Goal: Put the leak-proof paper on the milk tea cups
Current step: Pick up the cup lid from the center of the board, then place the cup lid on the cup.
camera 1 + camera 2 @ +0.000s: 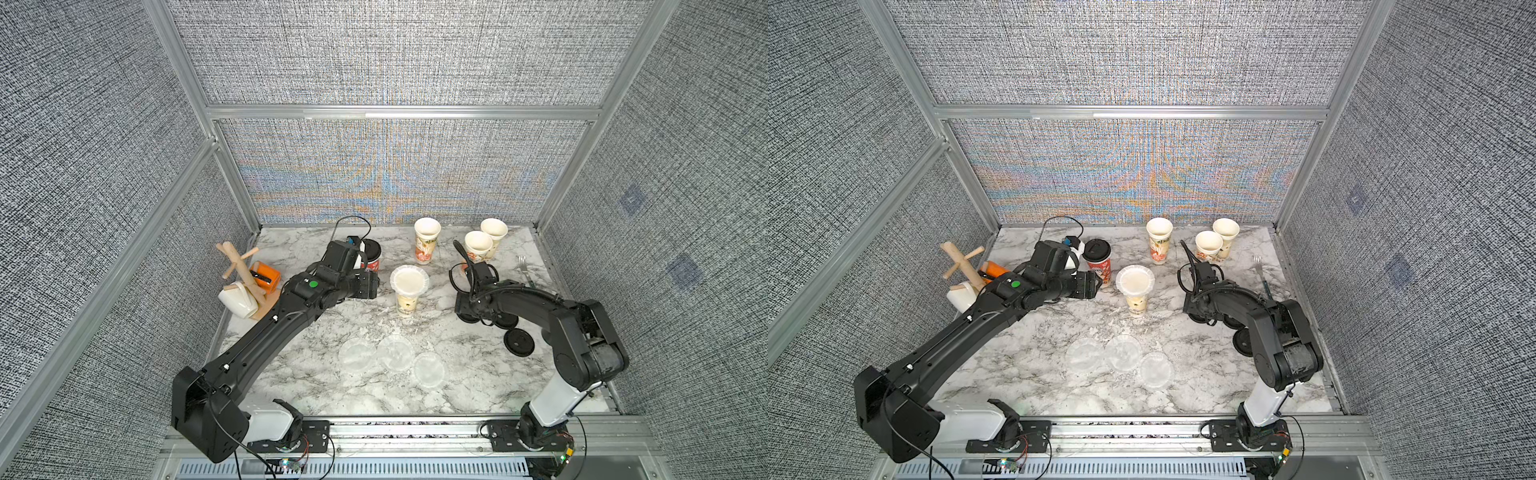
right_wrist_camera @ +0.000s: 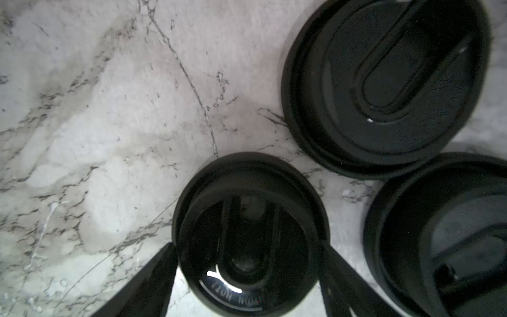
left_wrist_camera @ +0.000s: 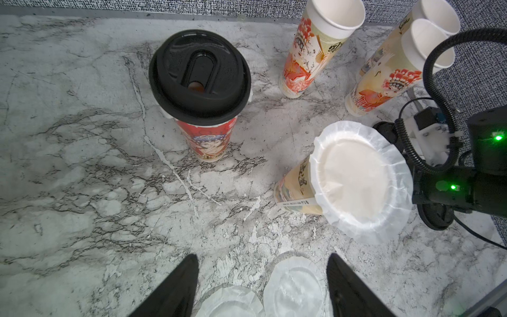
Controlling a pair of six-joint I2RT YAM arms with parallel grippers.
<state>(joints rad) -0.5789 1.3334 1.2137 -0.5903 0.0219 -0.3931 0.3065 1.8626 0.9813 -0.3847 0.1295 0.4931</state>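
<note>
Papering step: one paper disc (image 1: pixel 409 279) is capping the middle cup (image 1: pixel 406 305); three discs (image 1: pixel 394 353) are lying near the tabletop (image 1: pixel 316 386) front edge. The left hand (image 3: pixel 262 256) is hanging wide apart, empty — the right hand (image 2: pixel 247 245) is clamping a black lid (image 2: pixel 247 197). Next is calling for pinching a flat disc's thin edge.

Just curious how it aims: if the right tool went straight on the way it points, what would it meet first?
The black lid lying on the marble table between the fingers of the right tool; it looks very close, though depth is unclear.
</note>
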